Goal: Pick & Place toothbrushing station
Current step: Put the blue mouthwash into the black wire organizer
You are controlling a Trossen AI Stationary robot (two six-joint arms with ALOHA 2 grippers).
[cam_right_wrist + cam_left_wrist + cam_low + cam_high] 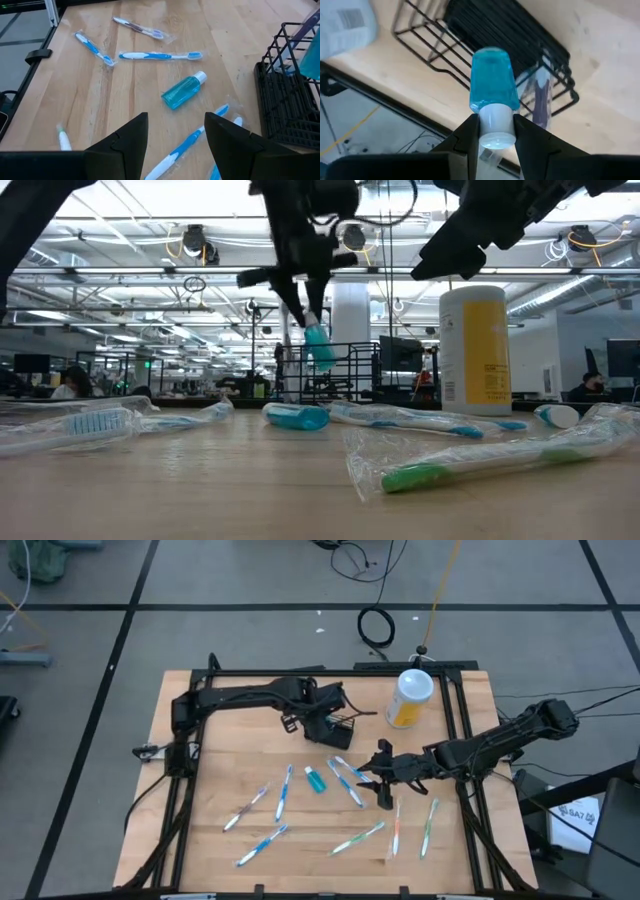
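Two blue bottles [183, 92] – one caddy [335, 727] – nine toothbrushes [283, 790].

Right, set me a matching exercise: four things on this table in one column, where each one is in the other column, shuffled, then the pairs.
Things:
1. small blue bottle with white cap
2. second small blue bottle
3. yellow bottle with white lid
4. green-handled toothbrush

Places:
A. lying flat on the wood among the blue toothbrushes
B. standing upright at the table's far edge
C. gripped at its cap by the left tool, above the wire caddy
D. in its wrapper near the front right corner, below the right tool

Pairs: 1-C, 2-A, 3-B, 4-D
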